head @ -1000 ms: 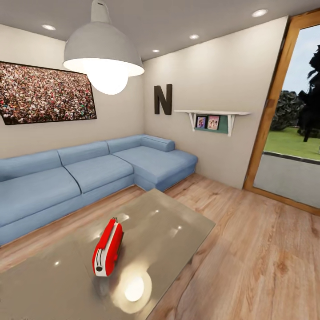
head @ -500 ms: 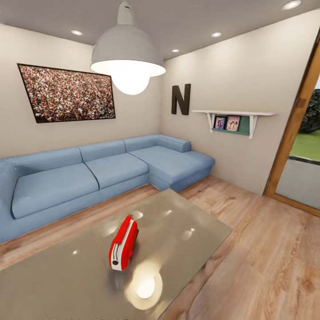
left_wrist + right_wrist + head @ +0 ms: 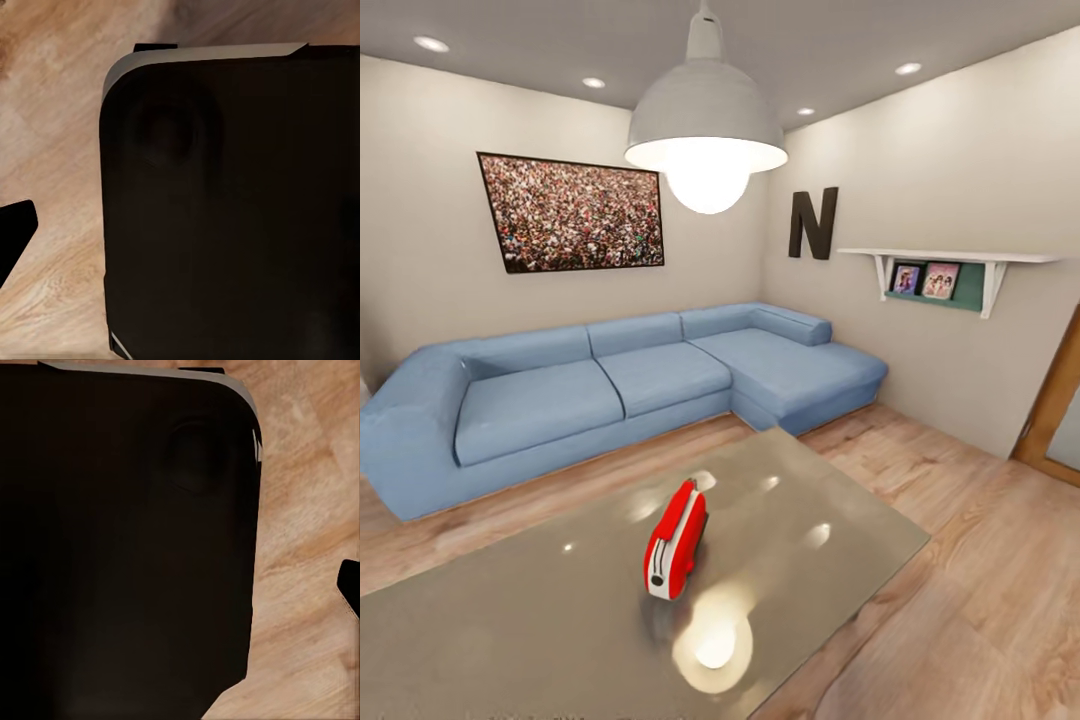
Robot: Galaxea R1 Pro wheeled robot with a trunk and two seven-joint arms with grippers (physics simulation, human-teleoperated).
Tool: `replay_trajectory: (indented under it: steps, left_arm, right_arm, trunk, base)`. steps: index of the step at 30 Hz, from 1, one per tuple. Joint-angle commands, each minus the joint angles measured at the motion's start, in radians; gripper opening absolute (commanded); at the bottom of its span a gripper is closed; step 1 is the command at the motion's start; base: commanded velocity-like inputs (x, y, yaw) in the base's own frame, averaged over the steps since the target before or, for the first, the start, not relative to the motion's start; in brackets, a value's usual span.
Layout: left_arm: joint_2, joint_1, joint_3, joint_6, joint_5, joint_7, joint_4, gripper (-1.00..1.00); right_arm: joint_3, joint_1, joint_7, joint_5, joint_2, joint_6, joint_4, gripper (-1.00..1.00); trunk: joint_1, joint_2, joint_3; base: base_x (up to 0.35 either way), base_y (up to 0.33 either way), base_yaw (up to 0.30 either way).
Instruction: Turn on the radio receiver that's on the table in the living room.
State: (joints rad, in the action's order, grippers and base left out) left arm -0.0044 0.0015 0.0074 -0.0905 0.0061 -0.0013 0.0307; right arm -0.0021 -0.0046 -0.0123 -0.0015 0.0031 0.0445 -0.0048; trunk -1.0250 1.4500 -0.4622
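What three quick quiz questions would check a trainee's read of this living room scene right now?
1. True or false: the radio receiver stands on the table.
2. What colour is the sofa: A green, B blue, C brown?
3. Fill in: the glare beside the radio receiver mirrors the pendant ____.

Key: 1 true; 2 B; 3 lamp.
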Motion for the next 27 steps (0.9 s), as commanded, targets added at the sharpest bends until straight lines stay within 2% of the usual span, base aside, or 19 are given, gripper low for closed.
replay_trajectory:
  steps: [1, 6, 11, 27]
  left_arm:
    - [0.000, 0.000, 0.000, 0.000, 0.000, 0.001, 0.000, 1.00]
    - [0.000, 0.000, 0.000, 0.000, 0.000, 0.000, 0.000, 1.00]
    - [0.000, 0.000, 0.000, 0.000, 0.000, 0.000, 0.000, 1.00]
    - [0.001, 0.000, 0.000, 0.000, 0.000, 0.001, 0.000, 1.00]
  right_arm:
    - [0.000, 0.000, 0.000, 0.000, 0.000, 0.000, 0.000, 1.00]
    - [0.000, 0.000, 0.000, 0.000, 0.000, -0.001, 0.000, 1.00]
    - [0.000, 0.000, 0.000, 0.000, 0.000, -0.001, 0.000, 1.00]
    - [0.005, 0.000, 0.000, 0.001, 0.000, -0.002, 0.000, 1.00]
  trunk:
    - [0.000, 0.000, 0.000]
    - [0.000, 0.000, 0.000]
    - [0.000, 0.000, 0.000]
    - [0.000, 0.000, 0.000]
  base:
    - [0.000, 0.000, 0.271]
    - [0.000, 0.000, 0.249]
    - [0.016, -0.032, 0.052]
    - [0.155, -0.196, 0.001]
